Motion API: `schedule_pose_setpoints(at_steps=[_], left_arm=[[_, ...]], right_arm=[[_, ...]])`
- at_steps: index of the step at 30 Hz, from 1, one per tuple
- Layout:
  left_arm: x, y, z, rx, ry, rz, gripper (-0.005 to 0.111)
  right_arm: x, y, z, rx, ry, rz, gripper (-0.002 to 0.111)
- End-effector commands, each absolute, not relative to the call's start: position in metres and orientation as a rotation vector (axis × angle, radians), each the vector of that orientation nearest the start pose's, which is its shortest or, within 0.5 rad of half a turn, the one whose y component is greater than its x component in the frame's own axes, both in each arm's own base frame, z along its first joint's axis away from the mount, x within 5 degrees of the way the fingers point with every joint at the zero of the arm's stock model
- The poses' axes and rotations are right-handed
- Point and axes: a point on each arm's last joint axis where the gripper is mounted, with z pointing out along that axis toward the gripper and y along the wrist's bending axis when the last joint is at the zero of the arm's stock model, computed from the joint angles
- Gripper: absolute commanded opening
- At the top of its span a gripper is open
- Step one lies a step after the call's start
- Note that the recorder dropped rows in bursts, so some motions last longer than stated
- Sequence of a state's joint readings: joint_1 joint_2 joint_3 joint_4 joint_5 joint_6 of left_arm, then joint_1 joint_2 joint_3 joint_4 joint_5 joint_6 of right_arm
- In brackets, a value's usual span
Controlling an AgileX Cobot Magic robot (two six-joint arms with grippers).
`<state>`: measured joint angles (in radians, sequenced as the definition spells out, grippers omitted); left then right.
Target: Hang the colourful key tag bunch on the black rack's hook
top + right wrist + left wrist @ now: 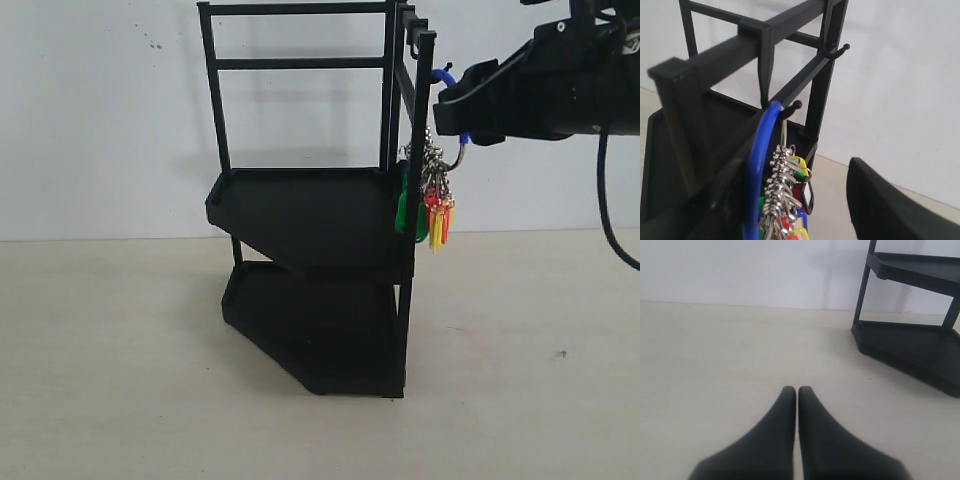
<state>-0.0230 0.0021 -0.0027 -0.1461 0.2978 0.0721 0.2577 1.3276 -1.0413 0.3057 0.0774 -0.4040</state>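
Observation:
The black rack (300,210) stands mid-table. The colourful key tag bunch (436,205) dangles beside its right post, clear of the table. In the right wrist view its blue loop (760,150) lies draped over the hook (792,106) under the top side rail, and silver rings and tags (785,180) hang below. My right gripper (790,185) is open around the bunch, with one finger (890,210) well off to the side and the other blurred against the loop. In the exterior view the right gripper (450,105) sits at the hook (441,68). My left gripper (798,390) is shut and empty, low over the table.
A second similar prong (840,49) sticks out farther along the same rail. The rack's lower shelves (910,345) lie to one side of the left gripper. A white wall (100,120) backs the pale table (120,380).

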Motion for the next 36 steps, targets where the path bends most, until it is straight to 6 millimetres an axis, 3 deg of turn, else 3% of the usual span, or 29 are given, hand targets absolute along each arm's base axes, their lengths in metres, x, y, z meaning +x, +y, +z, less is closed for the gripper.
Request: schedule_pose_setpoints(at_steps=[1,9,17,20,27,36], left_arm=[[0.055,-0.005,0.187,-0.005,1.771,-0.094,0.004],[0.055,-0.005,0.187,-0.005,1.771,-0.094,0.004],[0.055,-0.005,0.187,-0.005,1.771,-0.094,0.004],[0.055,-0.005,0.187,-0.005,1.771,-0.094,0.004],[0.055,-0.005,0.187,-0.005,1.771,-0.094,0.004],[0.055,-0.005,0.187,-0.005,1.771,-0.094,0.004]], right_arm=[[0.285,0.078,0.370,-0.335,1.765,0.139,0.055],[0.266,0.077,0.377,-0.378,1.827,0.171,0.055],[0.211,0.069,0.397,-0.365,1.940,0.302,0.055],[0.184,0.068,0.388,-0.330,2.156,0.414,0.055],[0.150,0.071,0.365,-0.447,2.578,0.540,0.055],[0.148,0.071,0.365,-0.449,2.579,0.536,0.055]])
